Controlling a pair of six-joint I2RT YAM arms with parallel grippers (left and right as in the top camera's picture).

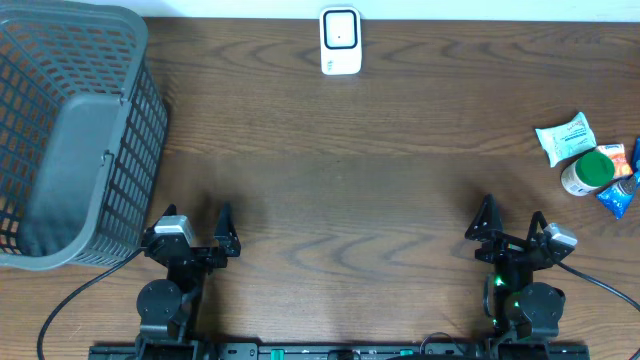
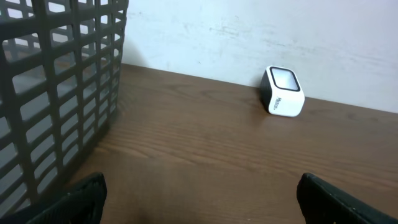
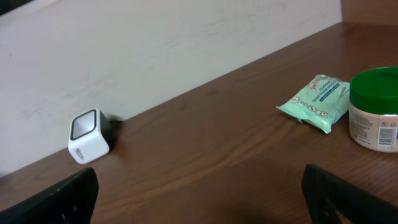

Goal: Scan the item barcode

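A white barcode scanner (image 1: 340, 41) stands at the table's far edge, also visible as a small white box, the scanner (image 2: 283, 92), in the left wrist view and the scanner (image 3: 89, 136) in the right wrist view. Items lie at the far right: a pale green packet (image 1: 565, 138) (image 3: 314, 95), a white jar with a green lid (image 1: 588, 172) (image 3: 374, 109), and blue and orange packets (image 1: 619, 192) beside it. My left gripper (image 1: 195, 232) (image 2: 200, 198) rests open near the front edge, nothing between its fingers. My right gripper (image 1: 512, 230) (image 3: 202, 196) is open and empty too.
A large grey mesh basket (image 1: 70, 130) (image 2: 56, 93) fills the table's left side, close to my left gripper. Brown wood tabletop (image 1: 340, 190) stretches between the two arms and the scanner. A pale wall rises behind the table.
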